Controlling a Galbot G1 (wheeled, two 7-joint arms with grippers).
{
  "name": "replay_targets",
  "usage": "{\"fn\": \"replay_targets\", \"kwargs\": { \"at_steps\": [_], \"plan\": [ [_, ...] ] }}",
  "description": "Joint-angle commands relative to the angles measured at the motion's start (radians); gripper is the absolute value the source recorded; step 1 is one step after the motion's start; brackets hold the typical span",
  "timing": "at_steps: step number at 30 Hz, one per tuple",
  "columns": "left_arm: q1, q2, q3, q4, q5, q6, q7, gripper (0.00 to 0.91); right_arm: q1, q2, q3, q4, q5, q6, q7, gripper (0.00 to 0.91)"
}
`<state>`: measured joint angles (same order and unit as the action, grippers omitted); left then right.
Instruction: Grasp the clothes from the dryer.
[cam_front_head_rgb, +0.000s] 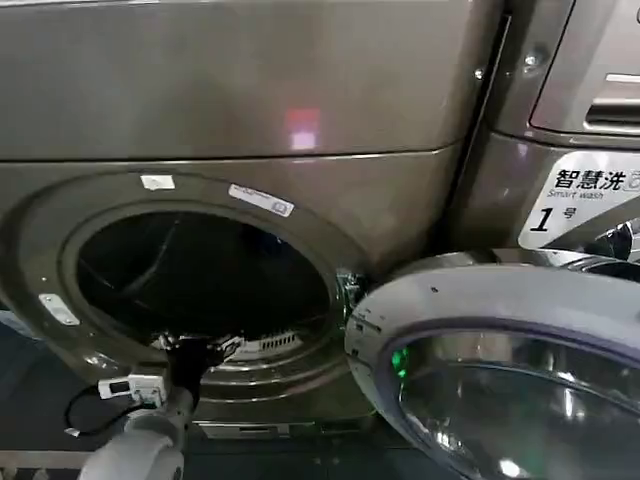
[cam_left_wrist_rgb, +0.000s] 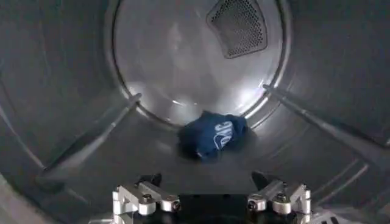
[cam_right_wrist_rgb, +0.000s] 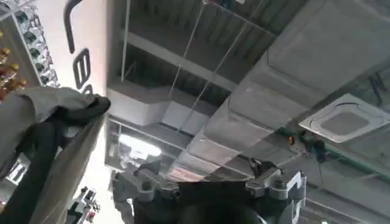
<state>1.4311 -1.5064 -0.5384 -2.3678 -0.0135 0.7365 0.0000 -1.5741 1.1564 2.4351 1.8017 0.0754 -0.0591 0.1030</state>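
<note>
In the head view, the left arm (cam_front_head_rgb: 140, 440) rises from the bottom edge, and the left gripper (cam_front_head_rgb: 196, 352) is at the lower rim of the round opening of the dryer (cam_front_head_rgb: 250, 100). The gripper sits just at the lip, in front of the dark drum. To the right of the opening, the round door (cam_front_head_rgb: 500, 350) stands swung open, with its glass window facing the camera. Behind the door is a second machine (cam_front_head_rgb: 560, 130) with a white label.

In the left wrist view, the two fingers (cam_left_wrist_rgb: 146, 198) of the left gripper are spread wide apart and hold nothing. Farther in, on the floor of the drum (cam_left_wrist_rgb: 73, 91), lies a dark blue piece of clothes (cam_left_wrist_rgb: 212, 135) with white print, crumpled into a small heap. It rests near the back wall, well apart from the fingers. On the back wall there is a mesh vent (cam_left_wrist_rgb: 237, 25).

The right gripper (cam_right_wrist_rgb: 207, 189) points up at the ceiling (cam_right_wrist_rgb: 274, 73), with grey fabric (cam_right_wrist_rgb: 42, 140) beside it. Its fingers are apart and hold nothing.
</note>
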Motion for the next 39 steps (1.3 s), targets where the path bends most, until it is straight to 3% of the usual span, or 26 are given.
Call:
{"fn": "replay_targets", "kwargs": {
  "at_steps": [1, 39],
  "plan": [
    [0.005, 0.001, -0.002, 0.0, 0.002, 0.049, -0.001, 0.907, 0.001, 0.005, -0.003, 0.002, -0.002, 0.002, 0.001, 0.907],
    [-0.001, 0.012, -0.004, 0.001, 0.006, 0.049, 0.001, 0.907, 0.006, 0.019, -0.007, -0.013, -0.031, 0.03, -0.009, 0.907]
  ]
}}
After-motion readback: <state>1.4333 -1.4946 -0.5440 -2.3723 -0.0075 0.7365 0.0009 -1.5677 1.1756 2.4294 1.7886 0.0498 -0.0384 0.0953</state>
